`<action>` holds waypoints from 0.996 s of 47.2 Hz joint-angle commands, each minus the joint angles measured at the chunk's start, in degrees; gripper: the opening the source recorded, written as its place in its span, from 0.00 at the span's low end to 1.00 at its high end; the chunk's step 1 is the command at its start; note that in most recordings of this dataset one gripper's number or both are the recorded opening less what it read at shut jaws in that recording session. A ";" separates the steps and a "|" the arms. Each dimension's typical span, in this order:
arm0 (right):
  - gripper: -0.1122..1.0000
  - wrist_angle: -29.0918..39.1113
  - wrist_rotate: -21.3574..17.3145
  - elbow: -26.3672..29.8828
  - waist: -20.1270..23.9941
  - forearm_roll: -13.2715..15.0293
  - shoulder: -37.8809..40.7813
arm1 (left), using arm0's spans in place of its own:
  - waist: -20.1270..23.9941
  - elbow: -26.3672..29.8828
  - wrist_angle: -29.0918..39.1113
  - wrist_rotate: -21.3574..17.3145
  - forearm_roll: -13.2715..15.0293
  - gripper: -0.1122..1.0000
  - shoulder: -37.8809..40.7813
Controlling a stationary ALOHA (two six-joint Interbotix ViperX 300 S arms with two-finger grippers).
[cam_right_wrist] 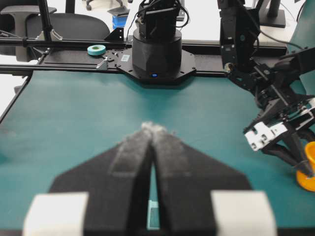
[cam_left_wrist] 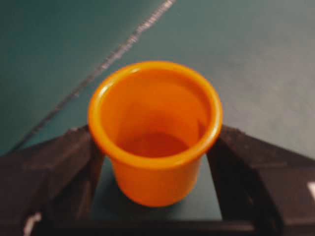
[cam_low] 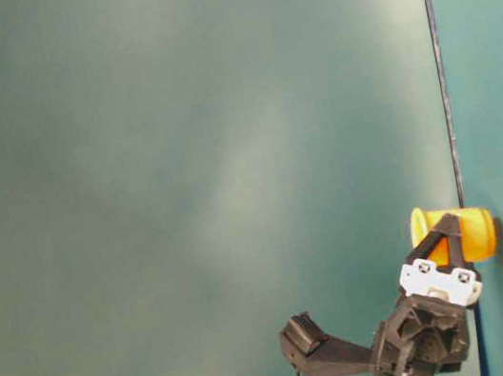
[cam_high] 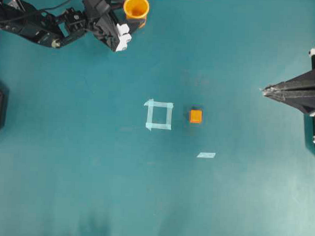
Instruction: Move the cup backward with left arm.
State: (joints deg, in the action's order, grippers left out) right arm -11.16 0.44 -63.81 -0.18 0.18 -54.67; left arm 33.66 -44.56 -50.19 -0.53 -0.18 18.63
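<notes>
The yellow-orange cup (cam_high: 136, 7) stands upright a little left of the middle of the teal table, close to its back edge. My left gripper (cam_high: 134, 17) reaches to it from the left. In the left wrist view the cup (cam_left_wrist: 155, 132) fills the space between the two black fingers (cam_left_wrist: 74, 162), and both touch its rim, so the gripper is shut on it. The table-level view shows a finger (cam_low: 447, 232) lying across the cup (cam_low: 467, 234). At the right edge my right gripper (cam_high: 264, 91) rests shut, with nothing in it, tips together (cam_right_wrist: 153, 129).
A small orange cube (cam_high: 196, 116) sits near the table's middle, right of a pale tape square (cam_high: 159, 114). A short tape strip (cam_high: 206, 155) lies nearer the front. A seam line (cam_left_wrist: 123, 46) runs just behind the cup. A tape roll (cam_right_wrist: 96, 49) lies on the black frame.
</notes>
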 commanded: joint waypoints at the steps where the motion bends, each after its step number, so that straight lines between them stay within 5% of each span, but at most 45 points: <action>1: 0.10 -0.18 0.00 1.85 0.09 0.09 0.44 | 0.97 1.32 -0.26 -0.09 -0.09 0.68 -0.79; 47: 0.10 -0.18 0.09 1.85 0.09 0.79 0.62 | 1.85 2.11 -0.09 0.00 0.00 0.68 -0.09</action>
State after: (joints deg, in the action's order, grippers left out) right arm -11.16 0.62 -63.90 -0.09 0.88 -54.32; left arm 35.24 -43.33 -49.66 -0.53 -0.18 19.42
